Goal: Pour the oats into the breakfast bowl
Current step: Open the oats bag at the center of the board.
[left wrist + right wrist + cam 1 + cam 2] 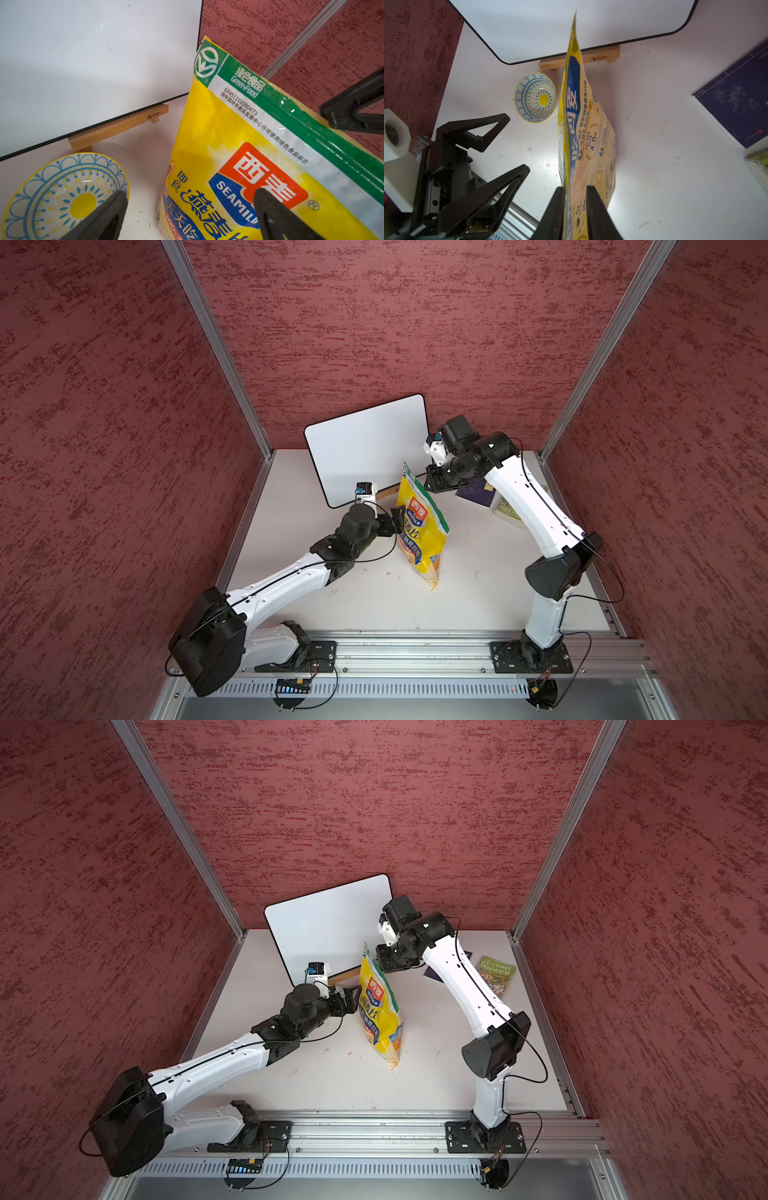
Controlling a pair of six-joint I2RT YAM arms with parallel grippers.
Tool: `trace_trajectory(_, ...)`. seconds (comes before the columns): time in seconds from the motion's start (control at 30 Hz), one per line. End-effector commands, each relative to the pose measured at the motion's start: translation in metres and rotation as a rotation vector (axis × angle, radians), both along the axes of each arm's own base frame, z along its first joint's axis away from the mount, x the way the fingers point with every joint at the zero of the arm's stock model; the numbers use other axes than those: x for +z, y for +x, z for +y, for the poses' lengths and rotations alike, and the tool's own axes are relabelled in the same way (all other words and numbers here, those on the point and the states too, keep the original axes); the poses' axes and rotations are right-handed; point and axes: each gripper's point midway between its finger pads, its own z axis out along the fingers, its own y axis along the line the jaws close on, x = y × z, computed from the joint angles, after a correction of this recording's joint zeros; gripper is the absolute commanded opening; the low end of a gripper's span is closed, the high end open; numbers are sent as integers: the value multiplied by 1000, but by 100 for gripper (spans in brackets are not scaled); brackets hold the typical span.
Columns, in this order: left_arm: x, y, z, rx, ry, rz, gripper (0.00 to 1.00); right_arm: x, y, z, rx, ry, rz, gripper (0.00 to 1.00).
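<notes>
- right gripper [574, 188] is still part open around the top edge of the oats bag [587, 124], with one finger to each side and the plastic not yet squeezed between them
- in both top views that gripper [432, 483] sits at the bag's upper corner, the one with the green-white strip. The yellow bag [419, 531] slants down from it, with its low corner on the white table [374, 601]
- the oats [433, 578] are inside the bag. You can just about see pale beige stuff through the clear bottom corner, the end farthest from the right gripper
- left gripper [191, 192] is spread as wide as it goes and holds nothing. It's right up at the bag's printed front by the red logo, but I can't tell if it actually touches
- the breakfast bowl [41, 187] sits upright on the table just past one left-gripper finger, and the bag is past the other finger. Bowl and bag are near each other but apart [535, 97]
- past the bowl, farther from both grippers, a whiteboard [365, 448] leans in a wooden stand [118, 128]
- out by the right arm, well away from the bag, there's a dark blue book [737, 99] and, next to it, a green Treehouse book [496, 973]
</notes>
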Motion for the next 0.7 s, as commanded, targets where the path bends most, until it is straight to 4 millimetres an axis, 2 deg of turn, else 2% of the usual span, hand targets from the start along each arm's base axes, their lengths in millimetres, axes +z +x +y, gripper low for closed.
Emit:
trace_trajectory(0.0, 9, 3, -2, 0, 4, -30, 100, -3, 3, 0, -6, -23, -13, 20)
trace_trajectory(0.13, 8, 3, -3, -1, 6, -30, 100, -4, 3, -1, -9, -29, -13, 15)
trace_trajectory(0.67, 8, 3, -2, -1, 8, -29, 100, -21, -6, -2, 24, -75, 41, 16)
